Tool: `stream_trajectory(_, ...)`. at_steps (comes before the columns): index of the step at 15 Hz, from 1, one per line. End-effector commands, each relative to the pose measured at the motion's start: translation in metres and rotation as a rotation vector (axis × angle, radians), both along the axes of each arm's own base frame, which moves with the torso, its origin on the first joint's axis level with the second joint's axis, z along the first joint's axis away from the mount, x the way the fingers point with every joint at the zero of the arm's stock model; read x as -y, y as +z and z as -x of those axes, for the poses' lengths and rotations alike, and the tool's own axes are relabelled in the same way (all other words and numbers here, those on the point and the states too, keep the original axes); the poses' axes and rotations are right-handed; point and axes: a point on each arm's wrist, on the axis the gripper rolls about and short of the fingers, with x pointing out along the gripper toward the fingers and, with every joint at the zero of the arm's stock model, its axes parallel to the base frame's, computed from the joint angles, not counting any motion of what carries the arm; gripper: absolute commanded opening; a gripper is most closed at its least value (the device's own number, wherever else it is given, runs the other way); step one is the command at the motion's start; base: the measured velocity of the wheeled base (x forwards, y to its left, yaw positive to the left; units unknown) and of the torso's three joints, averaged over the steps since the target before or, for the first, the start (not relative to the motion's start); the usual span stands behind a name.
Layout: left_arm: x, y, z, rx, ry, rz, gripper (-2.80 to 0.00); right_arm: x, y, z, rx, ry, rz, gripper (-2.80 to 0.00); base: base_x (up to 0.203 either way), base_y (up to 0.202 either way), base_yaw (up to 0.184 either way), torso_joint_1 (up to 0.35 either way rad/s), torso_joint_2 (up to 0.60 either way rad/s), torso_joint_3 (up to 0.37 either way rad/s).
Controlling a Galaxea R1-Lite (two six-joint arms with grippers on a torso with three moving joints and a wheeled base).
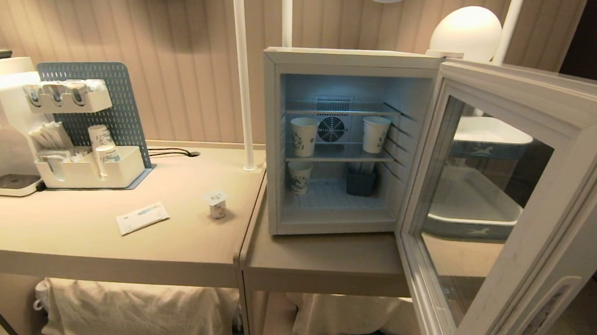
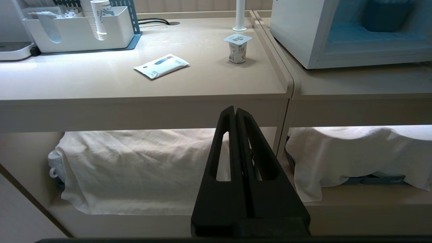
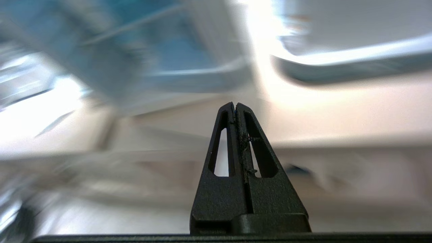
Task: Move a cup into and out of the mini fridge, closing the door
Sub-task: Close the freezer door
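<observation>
The cup (image 2: 238, 49) stands upright on the bench (image 2: 101, 84), ahead of the empty, closed left tool (image 2: 235, 111), left of the mini fridge (image 1: 341, 139).

A white mini fridge (image 1: 352, 59) with a blue-lit interior is seen at centre; white paper cups (image 1: 303, 135) with blue patterns are shown inside; the cup (image 1: 217, 204) is white with coloured print; the tables (image 1: 92, 238) are beige.
</observation>
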Motion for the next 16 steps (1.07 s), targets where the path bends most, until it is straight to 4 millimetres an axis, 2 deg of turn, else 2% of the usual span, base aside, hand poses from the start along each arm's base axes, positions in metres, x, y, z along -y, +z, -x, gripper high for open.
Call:
stream_trajectory(1,0.0,0.0,0.0,0.0,0.002,0.0,-2.8,0.011,-0.033,-0.047,-0.025,0.285,-0.115,-2.8,0.0,0.0,0.0,0.0,0.0,0.0)
stream_trajectory(4,0.0,0.0,0.0,0.0,0.002,0.0,-2.8,0.009,-0.035,-0.06,0.021,0.442,-0.15,-2.8,0.0,0.0,0.0,0.0,0.0,0.0)
stream_trajectory(9,0.0,0.0,0.0,0.0,0.002,0.0,-2.8,-0.027,-0.039,-0.076,0.003,0.553,-0.149,-2.8,0.0,0.0,0.0,0.0,0.0,0.0)
stream_trajectory(12,0.0,0.0,0.0,0.0,0.002,0.0,-2.8,-0.07,-0.039,-0.089,-0.001,0.536,-0.093,-2.8,0.0,0.0,0.0,0.0,0.0,0.0)
stream_trajectory(16,0.0,0.0,0.0,0.0,0.002,0.005,-2.8,-0.146,-0.04,-0.124,0.037,0.376,0.025,-2.8,0.0,0.0,0.0,0.0,0.0,0.0)
